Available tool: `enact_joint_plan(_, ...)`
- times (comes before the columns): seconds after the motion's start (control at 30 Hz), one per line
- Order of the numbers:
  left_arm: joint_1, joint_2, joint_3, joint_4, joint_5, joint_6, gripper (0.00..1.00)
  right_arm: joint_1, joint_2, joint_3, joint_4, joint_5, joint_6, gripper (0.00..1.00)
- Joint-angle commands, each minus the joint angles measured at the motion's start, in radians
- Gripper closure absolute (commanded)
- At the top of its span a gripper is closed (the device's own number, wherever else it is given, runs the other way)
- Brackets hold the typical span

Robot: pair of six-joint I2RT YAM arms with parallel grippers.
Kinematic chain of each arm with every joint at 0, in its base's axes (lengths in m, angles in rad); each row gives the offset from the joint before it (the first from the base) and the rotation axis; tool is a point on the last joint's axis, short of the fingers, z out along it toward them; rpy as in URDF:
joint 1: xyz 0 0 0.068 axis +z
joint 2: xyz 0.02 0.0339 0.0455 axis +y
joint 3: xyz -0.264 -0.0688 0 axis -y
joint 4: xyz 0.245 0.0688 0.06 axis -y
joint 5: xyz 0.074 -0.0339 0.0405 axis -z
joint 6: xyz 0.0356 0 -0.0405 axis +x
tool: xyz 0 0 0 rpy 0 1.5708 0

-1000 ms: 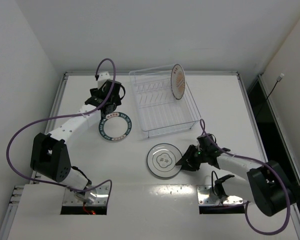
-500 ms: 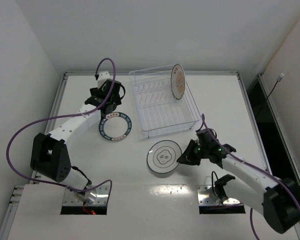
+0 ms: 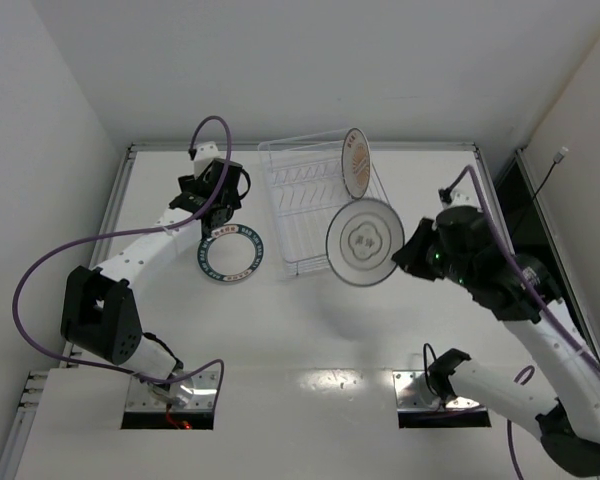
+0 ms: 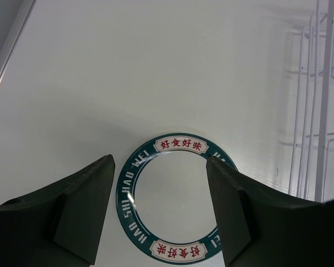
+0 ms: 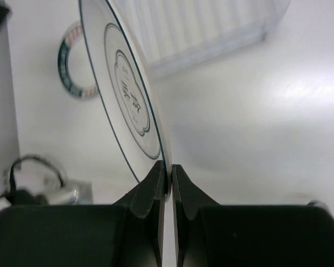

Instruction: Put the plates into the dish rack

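Left gripper (image 3: 214, 198): hangs low over the table (image 3: 280, 330) with jaws spread wide, clasping nothing. Frames the far rim of the teal-rimmed plate (image 3: 229, 254) between its two fingers in the left wrist view, apparently without touching it.

Teal-rimmed plate: lies flat on the table, just left of the dish rack (image 3: 305, 205) and outside it. Counts as not yet loaded, and looks to be the last job. Calls for a pinch on the rim, awkward with the plate lying flat.

Dish rack: stands at the far middle of the table, most slots bare.

Sunburst plate (image 3: 355, 163): stands upright on edge in the rack's far right corner, leaning only slightly. Counts as done, one of three.

Glass plate (image 3: 365, 241): hangs in the air, tipped steeply up with its face toward the top camera. Overlaps the rack's near right corner in that view, though likely sits above it, not inside. Touches neither table nor prongs, as far as can be told. Counts as half done: picked up, not yet slotted.

Right gripper (image 3: 405, 252): pinches the glass plate's rim at its right edge, fingers closed down to a thin gap with the rim between them, plain in the right wrist view. Probably needs to swing the plate over a free slot, turn it edge-down and lower it between prongs. Risks a slip, given so thin a hold on a smooth rim.
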State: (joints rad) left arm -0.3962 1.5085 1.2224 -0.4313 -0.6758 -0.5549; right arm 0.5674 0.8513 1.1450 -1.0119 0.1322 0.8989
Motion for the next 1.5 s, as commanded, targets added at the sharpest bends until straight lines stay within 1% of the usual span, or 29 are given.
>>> enact_joint_plan(0.0,0.000,-0.051,0.031,0.006,-0.053,-0.008,0.36,0.006,0.133,0.172,0.013,0.315,-0.181,1.00)
enact_joint_plan(0.03,0.000,-0.051,0.022,0.006,-0.053,-0.008,0.36,0.006,0.172,0.241,0.038,0.361,-0.207,1.00)
enact_joint_plan(0.07,0.000,-0.051,0.022,0.006,-0.065,-0.008,0.36,0.006,0.257,0.277,0.083,0.457,-0.233,1.00)
enact_joint_plan(0.13,0.000,-0.051,0.022,0.006,-0.077,-0.008,0.36,0.006,0.343,0.372,0.142,0.541,-0.331,1.00)
enact_joint_plan(0.17,0.000,-0.051,0.022,0.006,-0.077,-0.008,0.36,0.006,0.385,0.402,0.217,0.616,-0.371,1.00)
enact_joint_plan(0.2,0.000,-0.051,0.022,0.006,-0.077,-0.008,0.36,0.017,0.456,0.447,0.263,0.653,-0.458,1.00)
enact_joint_plan(0.23,0.000,-0.051,0.022,0.006,-0.077,-0.008,0.36,0.017,0.495,0.467,0.306,0.687,-0.501,1.00)
enact_joint_plan(0.27,0.000,-0.051,0.013,0.015,-0.077,-0.008,0.36,0.017,0.570,0.504,0.384,0.764,-0.584,1.00)
enact_joint_plan(0.37,0.000,-0.042,0.012,0.016,-0.087,-0.008,0.36,0.017,0.672,0.529,0.513,0.857,-0.707,1.00)
enact_joint_plan(0.4,0.000,-0.042,0.022,0.016,-0.087,-0.008,0.36,0.028,0.698,0.529,0.629,0.869,-0.750,1.00)
enact_joint_plan(0.43,0.000,-0.031,0.022,0.016,-0.087,-0.008,0.36,0.028,0.722,0.519,0.682,0.870,-0.825,1.00)
enact_joint_plan(0.5,0.000,-0.031,0.031,0.006,-0.087,-0.008,0.36,0.028,0.805,0.547,0.761,0.892,-0.868,1.00)
enact_joint_plan(0.53,0.000,-0.031,0.031,0.006,-0.087,-0.008,0.36,0.028,0.872,0.568,0.762,0.893,-0.879,1.00)
enact_joint_plan(0.57,0.000,-0.031,0.031,0.006,-0.087,-0.008,0.36,0.028,0.906,0.608,0.762,0.893,-0.890,1.00)
enact_joint_plan(0.67,0.000,-0.031,0.031,0.006,-0.087,-0.008,0.36,0.017,0.997,0.644,0.776,0.870,-0.890,1.00)
enact_joint_plan(0.7,0.000,-0.031,0.031,0.006,-0.087,-0.008,0.36,0.017,1.015,0.644,0.812,0.860,-0.902,1.00)
enact_joint_plan(0.83,0.000,-0.022,0.031,0.006,-0.077,-0.008,0.36,-0.003,1.124,0.718,0.793,0.828,-0.893,1.00)
enact_joint_plan(0.9,0.000,-0.022,0.031,0.006,-0.077,-0.008,0.36,-0.003,1.175,0.730,0.793,0.817,-0.893,1.00)
enact_joint_plan(1.1,0.000,-0.022,0.031,0.006,-0.077,-0.008,0.36,-0.037,1.241,0.751,0.793,0.794,-0.884,1.00)
enact_joint_plan(1.23,0.000,-0.013,0.031,0.006,-0.077,-0.008,0.36,-0.060,1.241,0.742,0.777,0.765,-0.851,1.00)
enact_joint_plan(1.4,0.000,-0.004,0.040,0.006,-0.077,-0.008,0.36,-0.090,1.241,0.733,0.756,0.687,-0.810,1.00)
enact_joint_plan(1.47,0.000,0.007,0.040,0.006,-0.077,-0.008,0.36,-0.101,1.252,0.733,0.722,0.611,-0.776,1.00)
